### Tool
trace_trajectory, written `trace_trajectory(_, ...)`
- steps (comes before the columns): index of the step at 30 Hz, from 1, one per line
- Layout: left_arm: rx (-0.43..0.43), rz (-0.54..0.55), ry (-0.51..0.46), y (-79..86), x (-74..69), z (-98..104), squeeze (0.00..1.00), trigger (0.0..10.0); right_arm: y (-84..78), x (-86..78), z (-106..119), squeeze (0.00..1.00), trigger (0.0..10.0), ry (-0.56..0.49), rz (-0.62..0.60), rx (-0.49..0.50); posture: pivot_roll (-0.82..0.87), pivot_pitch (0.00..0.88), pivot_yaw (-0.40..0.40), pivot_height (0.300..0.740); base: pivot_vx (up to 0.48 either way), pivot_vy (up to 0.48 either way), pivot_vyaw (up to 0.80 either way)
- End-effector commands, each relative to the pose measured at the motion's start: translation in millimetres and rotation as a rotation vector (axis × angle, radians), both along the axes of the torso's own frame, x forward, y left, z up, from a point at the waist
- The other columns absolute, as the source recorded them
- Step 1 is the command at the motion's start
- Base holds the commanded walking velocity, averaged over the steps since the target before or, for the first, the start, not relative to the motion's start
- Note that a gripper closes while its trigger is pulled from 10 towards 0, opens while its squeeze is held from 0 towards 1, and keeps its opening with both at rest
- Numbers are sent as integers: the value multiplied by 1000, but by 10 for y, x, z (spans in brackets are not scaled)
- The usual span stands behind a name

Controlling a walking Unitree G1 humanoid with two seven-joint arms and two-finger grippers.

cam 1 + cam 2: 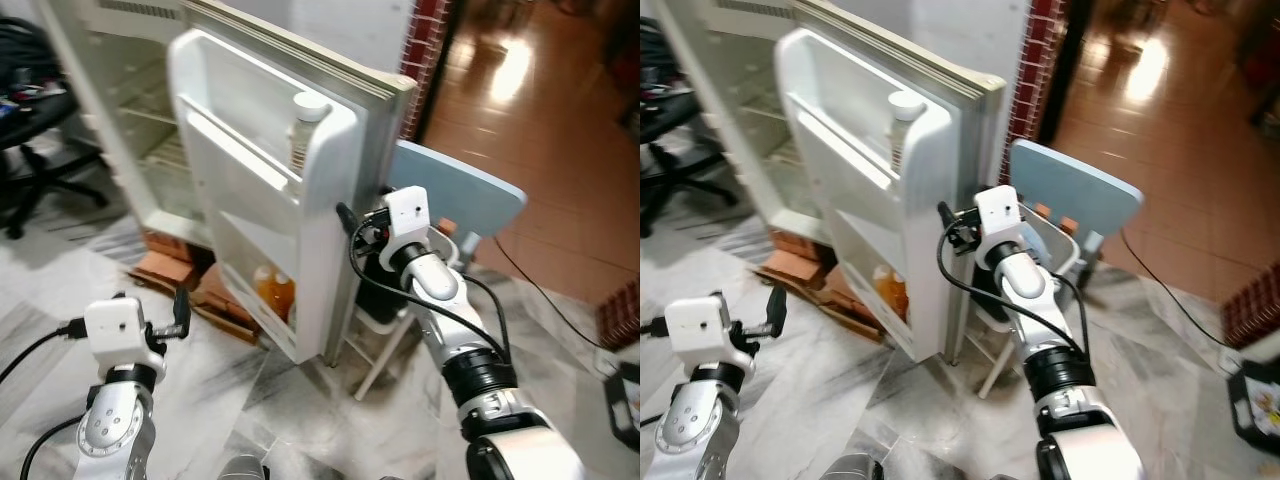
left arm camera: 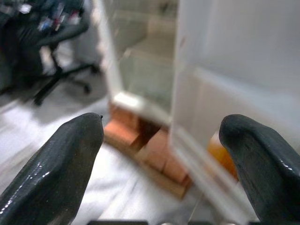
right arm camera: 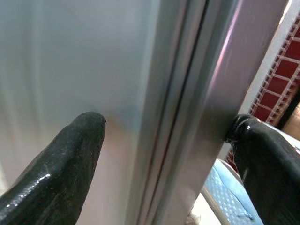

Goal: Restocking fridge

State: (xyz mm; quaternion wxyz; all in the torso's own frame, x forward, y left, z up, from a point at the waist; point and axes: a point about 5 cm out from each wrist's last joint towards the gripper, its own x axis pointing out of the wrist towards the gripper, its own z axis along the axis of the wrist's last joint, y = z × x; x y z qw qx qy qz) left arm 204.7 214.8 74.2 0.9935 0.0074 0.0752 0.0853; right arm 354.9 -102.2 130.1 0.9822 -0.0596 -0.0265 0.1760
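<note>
Left eye view: fridge door (image 1: 300, 200) stands swung open, inner shelves facing left. White-capped bottle (image 1: 303, 130) sits upright in the upper door shelf; orange bottles (image 1: 275, 292) in the bottom door shelf. Fridge cabinet (image 1: 130, 110) open at far left, wire shelves visible. Right gripper (image 1: 345, 225) is at the door's free edge, about mid-height. Left gripper (image 1: 180, 312) is low and near left, over the marble floor (image 1: 250, 400), apart from the door. Light blue chair (image 1: 470, 200) behind the door on the right; bricks (image 1: 165, 265) under the fridge base; black office chair (image 1: 40, 160) far left.

Right eye view: same layout, right gripper (image 1: 948, 228) against the door edge (image 1: 975, 200), blue chair (image 1: 1080, 195) just right of it.

Left wrist view: left gripper (image 2: 161, 159) spread wide, nothing between the fingers; blurred bricks (image 2: 150, 147) and an orange bottle (image 2: 220, 154) ahead.

Right wrist view: right gripper (image 3: 164, 150) straddles the door edge (image 3: 187, 117), one finger in front of the door's narrow side, the other on the outer metal side; fingers spread to door thickness, wide open at the edge
</note>
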Motion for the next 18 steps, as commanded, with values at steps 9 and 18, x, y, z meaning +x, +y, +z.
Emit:
trace_trajectory(9,14,8,47,2,-54,-94,0,10000,525,19,333,0,10000,118,317,448,83,39,-32,740,0,0,0)
trace_trajectory(18,-30,34,76,29,-103,-161,0,10000,523,-643,437,0,10000,166,921,506,75,34,-27,740,0,0,0)
